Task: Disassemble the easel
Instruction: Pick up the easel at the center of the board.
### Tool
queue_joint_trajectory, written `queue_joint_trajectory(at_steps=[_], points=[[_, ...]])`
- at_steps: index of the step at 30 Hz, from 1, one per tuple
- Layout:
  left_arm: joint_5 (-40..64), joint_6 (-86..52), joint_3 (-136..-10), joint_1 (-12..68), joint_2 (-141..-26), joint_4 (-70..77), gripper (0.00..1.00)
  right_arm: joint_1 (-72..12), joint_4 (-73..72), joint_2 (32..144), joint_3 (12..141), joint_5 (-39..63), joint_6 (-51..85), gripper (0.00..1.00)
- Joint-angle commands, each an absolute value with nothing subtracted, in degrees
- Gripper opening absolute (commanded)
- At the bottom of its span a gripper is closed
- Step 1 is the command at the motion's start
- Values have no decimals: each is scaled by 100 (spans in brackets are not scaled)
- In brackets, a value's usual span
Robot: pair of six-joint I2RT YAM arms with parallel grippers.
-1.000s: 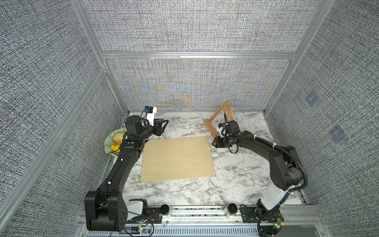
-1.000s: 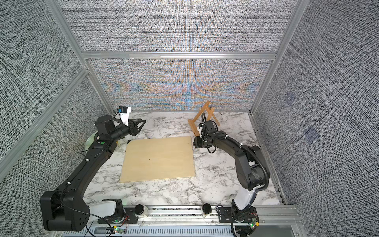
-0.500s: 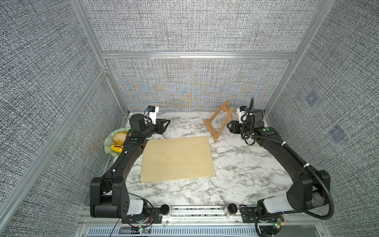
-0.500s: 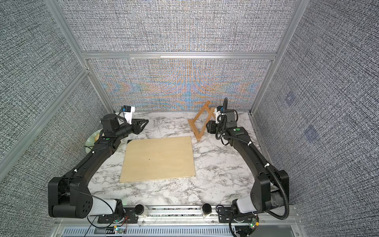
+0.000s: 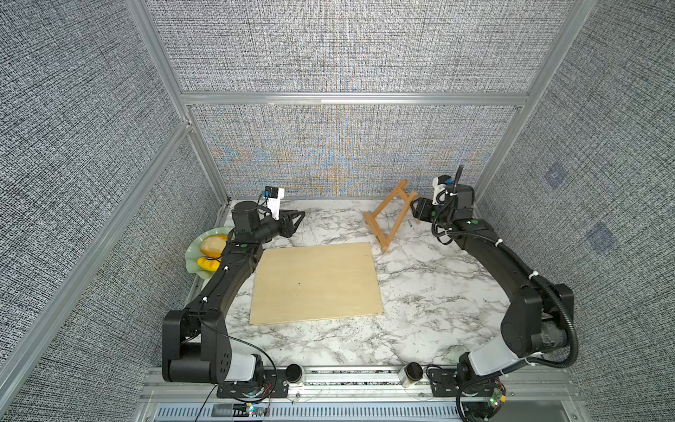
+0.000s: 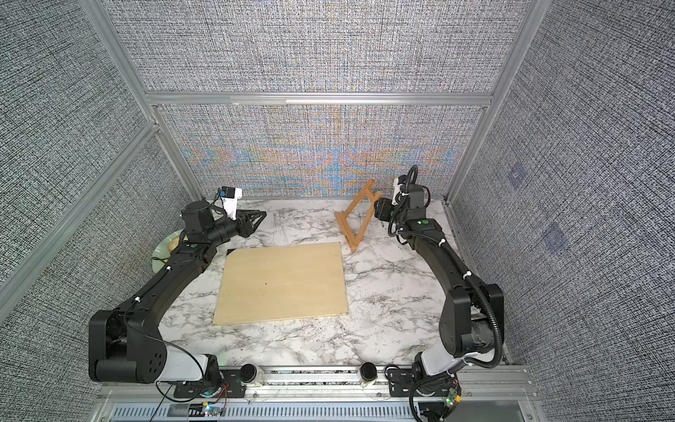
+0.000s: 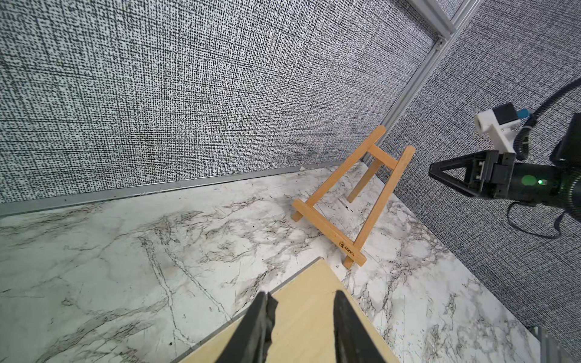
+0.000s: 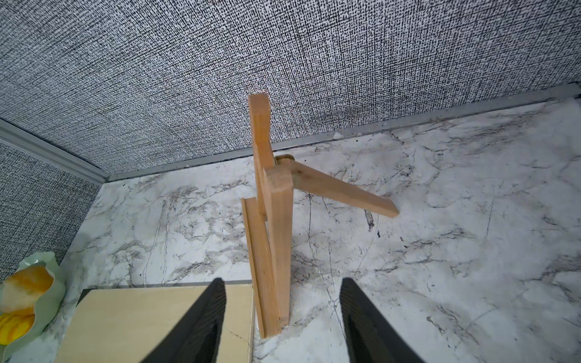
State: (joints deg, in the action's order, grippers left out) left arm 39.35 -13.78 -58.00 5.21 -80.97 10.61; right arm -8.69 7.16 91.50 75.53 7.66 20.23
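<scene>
Both arms have swung since a second ago: the right arm, then folded close in by the stand, now reaches along the 3 o'clock side, and the left has stretched further toward the back.

At 9 o'clock a pale green plate holds yellow-orange food. The left pincer hovers near 11 o'clock, fingers apart and empty, aimed across the back of the worktop. A plywood board lies flat in the middle. The easel stands at about 1 o'clock, upright with its rear leg splayed out, its ledge bar facing the board. The right pincer sits just beside the easel's top, fingers apart and clamped on nothing.

The step in hand looks like taking first hold. It would go best with the right pincer closing on one upright near the crossbar, while the left crosses over to steady the ledge – the thin slats are probably light and likely to skid.

The white marble-patterned surface looks smooth and is scuffed. Grey woven wall panels in aluminium framing stand close behind the easel, leaving little room to swing.
</scene>
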Motion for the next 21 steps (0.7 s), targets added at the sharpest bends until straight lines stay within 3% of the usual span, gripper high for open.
queue_joint_trajectory(at_steps=[1, 21], points=[[4052, -1382, -5845, 511, -8110, 1261, 36, -873, 407, 9294, 7708, 526, 2109, 61], [4025, -1344, -5886, 514, -8145, 1214, 35, -856, 44, 10075, 8187, 839, 2273, 58]])
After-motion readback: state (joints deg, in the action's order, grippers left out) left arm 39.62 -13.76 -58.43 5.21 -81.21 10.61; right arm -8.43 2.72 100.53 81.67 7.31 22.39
